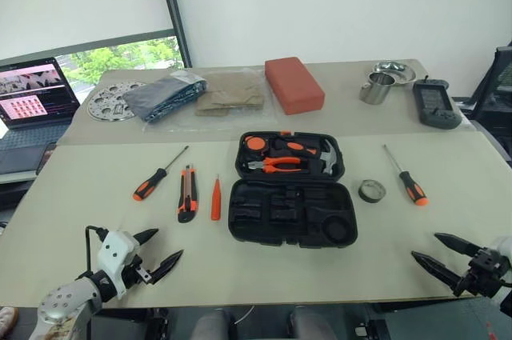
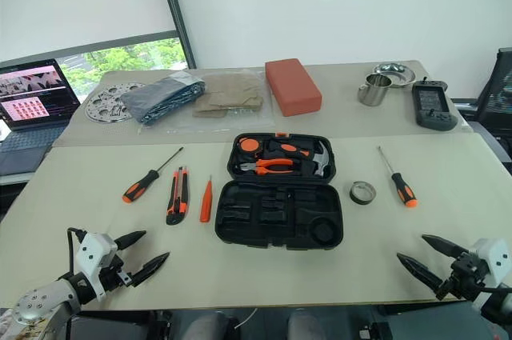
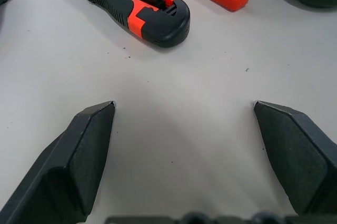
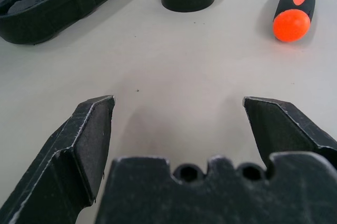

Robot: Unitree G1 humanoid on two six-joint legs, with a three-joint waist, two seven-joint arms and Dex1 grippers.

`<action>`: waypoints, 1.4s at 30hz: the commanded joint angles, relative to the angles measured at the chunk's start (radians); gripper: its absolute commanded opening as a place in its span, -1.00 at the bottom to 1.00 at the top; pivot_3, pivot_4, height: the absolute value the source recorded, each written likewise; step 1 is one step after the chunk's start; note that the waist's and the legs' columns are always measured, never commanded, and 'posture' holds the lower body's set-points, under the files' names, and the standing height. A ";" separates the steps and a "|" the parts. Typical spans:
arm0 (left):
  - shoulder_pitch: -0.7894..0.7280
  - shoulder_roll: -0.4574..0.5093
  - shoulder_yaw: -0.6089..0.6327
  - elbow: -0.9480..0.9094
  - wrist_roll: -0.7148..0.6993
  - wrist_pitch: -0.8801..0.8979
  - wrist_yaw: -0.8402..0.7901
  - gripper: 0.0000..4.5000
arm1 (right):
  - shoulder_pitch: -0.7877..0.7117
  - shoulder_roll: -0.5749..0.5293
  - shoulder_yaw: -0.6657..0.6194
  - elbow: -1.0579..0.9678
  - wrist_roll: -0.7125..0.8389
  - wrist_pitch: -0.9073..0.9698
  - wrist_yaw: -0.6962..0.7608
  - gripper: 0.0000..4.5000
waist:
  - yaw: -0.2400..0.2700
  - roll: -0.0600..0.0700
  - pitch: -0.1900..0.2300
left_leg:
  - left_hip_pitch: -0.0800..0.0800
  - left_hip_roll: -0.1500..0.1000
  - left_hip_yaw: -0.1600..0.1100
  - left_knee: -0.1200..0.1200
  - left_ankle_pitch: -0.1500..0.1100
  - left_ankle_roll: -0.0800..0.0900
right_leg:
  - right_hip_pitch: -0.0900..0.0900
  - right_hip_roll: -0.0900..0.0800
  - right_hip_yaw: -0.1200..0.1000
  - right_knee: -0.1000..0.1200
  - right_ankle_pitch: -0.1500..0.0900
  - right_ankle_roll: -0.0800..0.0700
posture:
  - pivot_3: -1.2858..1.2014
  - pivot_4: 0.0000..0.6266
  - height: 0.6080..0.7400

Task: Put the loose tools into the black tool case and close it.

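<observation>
While the black moulded-plastic tool case (image 1: 292,210) lies open between them awaiting its tools, the left gripper (image 1: 156,252) hangs spread and empty just short of the orange-and-black utility knife (image 1: 187,194), and the right gripper (image 1: 446,256) gapes empty short of the small dark tape roll (image 1: 371,190).

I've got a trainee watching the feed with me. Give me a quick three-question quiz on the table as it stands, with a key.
1. True or false: the black tool case lies open.
2. Which loose tool lies nearest the case on the robot's left? A) utility knife B) slim orange tool C) tape roll
3. Fill in: both the left pincer and the right pincer are ____ and hold nothing.

Key: 1 true; 2 B; 3 open.
</observation>
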 commanded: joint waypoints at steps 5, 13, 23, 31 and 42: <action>-0.058 0.054 0.035 0.132 -0.028 -0.012 -0.073 1.00 | 0.087 0.118 -0.004 -0.296 0.068 0.047 -0.119 1.00 | 0.002 0.000 0.000 | 0.000 0.003 -0.002 -0.001 0.000 0.000 | -0.001 0.003 -0.002 0.002 -0.002 -0.003 | 0.03 -0.52 1.00; -0.065 0.065 0.069 0.134 -0.063 -0.024 -0.115 1.00 | 0.141 0.134 -0.012 -0.385 0.078 0.059 -0.149 1.00 | -0.002 0.000 0.001 | -0.001 0.003 -0.001 0.000 0.000 -0.001 | -0.002 0.001 -0.002 0.002 -0.002 -0.003 | 0.03 -0.52 1.00; -0.231 0.046 0.191 0.012 -0.319 0.163 -0.042 1.00 | 0.078 0.086 0.014 -0.543 0.173 0.164 -0.141 1.00 | 0.003 -0.002 0.002 | -0.004 0.003 -0.002 0.002 0.000 -0.001 | -0.009 0.001 -0.002 0.004 0.000 -0.001 | 0.03 -0.52 1.00; -0.716 0.160 -0.033 0.338 -0.052 0.264 0.041 1.00 | -0.036 0.006 0.077 -0.727 0.222 0.338 -0.220 1.00 | 0.009 -0.003 0.001 | -0.004 -0.001 -0.004 0.005 0.000 -0.001 | -0.008 0.006 -0.002 0.003 0.002 0.001 | 0.03 -0.52 1.00; -0.841 0.163 -0.203 0.586 0.162 0.344 0.065 1.00 | 0.046 0.032 0.038 -0.790 0.196 0.301 -0.232 1.00 | 0.005 -0.002 0.000 | -0.010 -0.002 -0.007 0.003 -0.001 -0.001 | -0.013 0.006 -0.004 0.002 0.002 0.001 | 0.03 -0.52 1.00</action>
